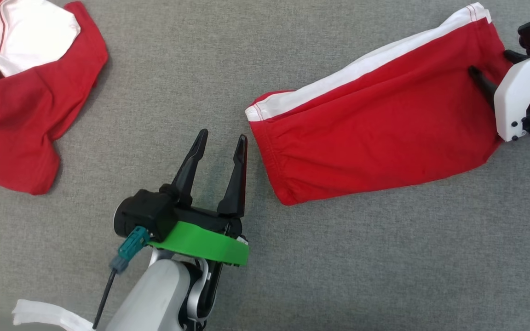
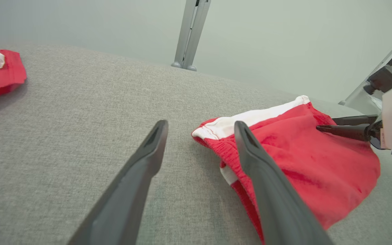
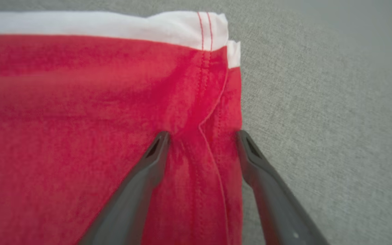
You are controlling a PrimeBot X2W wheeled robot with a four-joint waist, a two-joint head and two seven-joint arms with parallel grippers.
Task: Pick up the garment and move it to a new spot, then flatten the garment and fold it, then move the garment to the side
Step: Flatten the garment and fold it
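Grey woven bench point(image 1: 338, 257) runs edge to edge, with a pale wall and a metal post point(image 2: 191, 34) behind it in the left wrist view.

Garment point(image 1: 375, 133): red shorts with a white side stripe, folded flat, right of centre on the bench. Its long axis is tilted, with the gathered end at lower left and the hem end at upper right in the head view. The white stripe runs along the far edge. Some creases near the hem, otherwise flat.

Left gripper point(image 1: 223, 134): fingers spread wide, nothing between them but bare bench. It sits just beside the garment's gathered end, apart from the cloth in the head view. In its own wrist view the left gripper point(image 2: 200, 124) has one finger drawn across the red cloth. It is held a little above the bench.

Right gripper point(image 1: 489, 62): at the hem end, coming in from the right edge. In the right wrist view the right gripper point(image 3: 202, 134) has its fingers wide apart, straddling a stitched ridge of red cloth near the hem. One finger is over the garment, the other at its edge. Not clamped on anything.

Second red-and-white garment point(image 1: 21, 115) lies crumpled at far left, well apart from the shorts. White strip point(image 1: 44, 315) sits at the bench's near left corner.
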